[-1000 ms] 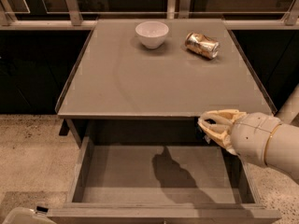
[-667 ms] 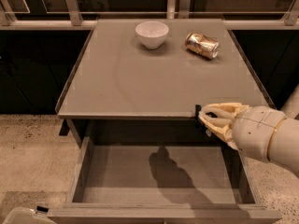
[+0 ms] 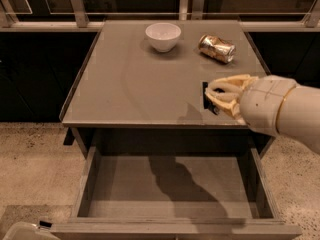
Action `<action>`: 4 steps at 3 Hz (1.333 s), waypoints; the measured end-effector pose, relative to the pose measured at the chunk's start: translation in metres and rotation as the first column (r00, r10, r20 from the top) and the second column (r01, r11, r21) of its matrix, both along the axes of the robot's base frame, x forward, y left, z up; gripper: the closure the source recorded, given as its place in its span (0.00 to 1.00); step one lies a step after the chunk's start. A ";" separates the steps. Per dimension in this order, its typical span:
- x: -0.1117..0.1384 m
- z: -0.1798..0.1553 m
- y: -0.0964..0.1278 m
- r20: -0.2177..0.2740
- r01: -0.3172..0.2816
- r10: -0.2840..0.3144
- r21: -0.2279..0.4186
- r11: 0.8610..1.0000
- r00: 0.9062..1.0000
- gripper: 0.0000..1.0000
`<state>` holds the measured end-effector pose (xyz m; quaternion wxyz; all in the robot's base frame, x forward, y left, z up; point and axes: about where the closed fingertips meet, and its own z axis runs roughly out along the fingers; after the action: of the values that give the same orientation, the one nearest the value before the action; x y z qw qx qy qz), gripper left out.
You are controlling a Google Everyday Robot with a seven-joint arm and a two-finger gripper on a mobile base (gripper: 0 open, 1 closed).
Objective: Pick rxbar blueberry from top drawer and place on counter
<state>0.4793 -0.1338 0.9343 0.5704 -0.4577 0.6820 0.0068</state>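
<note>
The rxbar blueberry (image 3: 205, 95) shows as a thin dark strip held in my gripper (image 3: 218, 97), whose cream fingers are shut on it. The gripper hangs low over the front right part of the counter (image 3: 130, 79), and most of the bar is hidden behind the fingers. I cannot tell whether the bar touches the counter. The top drawer (image 3: 170, 184) is pulled open below the counter's front edge, and its bottom is bare.
A white bowl (image 3: 163, 35) stands at the back middle of the counter. A shiny gold-and-white can (image 3: 216, 48) lies on its side at the back right, just beyond the gripper. Speckled floor lies on both sides of the drawer.
My gripper has moved up and back with the bar, from the counter's front edge above the drawer to over the counter's front right part.
</note>
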 end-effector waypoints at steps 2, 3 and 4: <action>0.064 0.008 0.023 0.020 -0.019 0.019 -0.022 1.000 1.000 1.00; 0.099 -0.021 0.027 -0.026 -0.027 0.028 0.017 0.999 0.999 1.00; 0.098 -0.021 0.032 -0.026 -0.036 0.037 0.015 0.999 0.999 0.81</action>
<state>0.5775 -0.1015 0.9138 0.5645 -0.4656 0.6809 0.0284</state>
